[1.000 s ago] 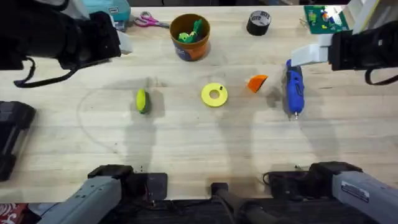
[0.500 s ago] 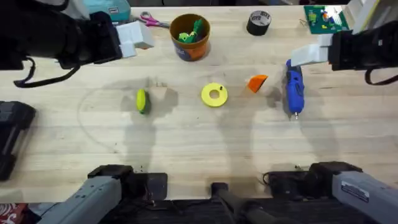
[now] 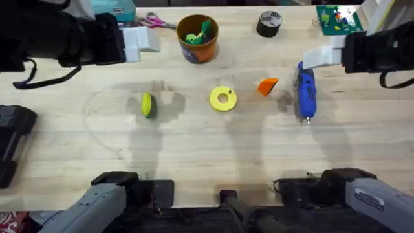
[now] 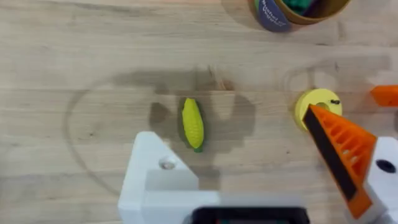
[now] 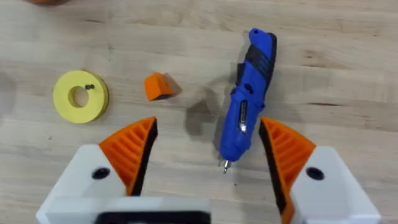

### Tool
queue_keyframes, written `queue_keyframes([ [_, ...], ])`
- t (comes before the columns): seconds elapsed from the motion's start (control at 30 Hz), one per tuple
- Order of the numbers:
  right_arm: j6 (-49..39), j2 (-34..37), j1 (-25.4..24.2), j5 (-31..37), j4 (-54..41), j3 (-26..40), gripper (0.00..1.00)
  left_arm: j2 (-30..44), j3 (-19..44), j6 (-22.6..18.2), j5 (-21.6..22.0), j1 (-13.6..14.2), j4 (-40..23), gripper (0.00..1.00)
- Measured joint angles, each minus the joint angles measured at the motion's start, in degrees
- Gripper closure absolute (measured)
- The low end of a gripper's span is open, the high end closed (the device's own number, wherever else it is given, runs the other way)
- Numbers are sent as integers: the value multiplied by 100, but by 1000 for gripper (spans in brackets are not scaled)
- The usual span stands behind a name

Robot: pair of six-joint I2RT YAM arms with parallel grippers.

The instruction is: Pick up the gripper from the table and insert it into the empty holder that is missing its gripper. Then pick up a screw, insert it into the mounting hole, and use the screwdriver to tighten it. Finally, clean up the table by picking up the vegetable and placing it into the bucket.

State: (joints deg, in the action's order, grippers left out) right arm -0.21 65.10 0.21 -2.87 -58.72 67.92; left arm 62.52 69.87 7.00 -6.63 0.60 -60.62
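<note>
Some text is readable; the bucket (image 3: 197, 39) label's print starts "Bushel of".

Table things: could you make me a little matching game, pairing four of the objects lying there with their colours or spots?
Things:
1. screwdriver
2. bucket
3. gripper
4. corn

Descriptions:
A. small orange wedge lying between the yellow ring and the blue tool
B. yellow and green, lying alone on the left part of the table
C. blue, pen-shaped, lying on the right side
D. round pot at the far edge with green and yellow pieces inside

Pairs: 1-C, 2-D, 3-A, 4-B
</note>
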Motion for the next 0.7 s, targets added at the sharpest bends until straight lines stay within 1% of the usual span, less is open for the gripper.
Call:
queue_keyframes([
  [0.13,0,1,0,0,-4,2,5,0,0,-469,0,0,0,15],
  [0.23,0,1,0,0,-4,2,5,0,0,-686,0,0,0,15],
  [0.33,-2,0,0,0,-4,2,6,0,0,-799,0,0,10,15],
  [0.53,0,0,0,0,-7,9,6,0,0,-898,2,0,199,15],
  [0.7,-1,1,0,0,-5,10,6,0,0,-1051,90,0,293,15],
])
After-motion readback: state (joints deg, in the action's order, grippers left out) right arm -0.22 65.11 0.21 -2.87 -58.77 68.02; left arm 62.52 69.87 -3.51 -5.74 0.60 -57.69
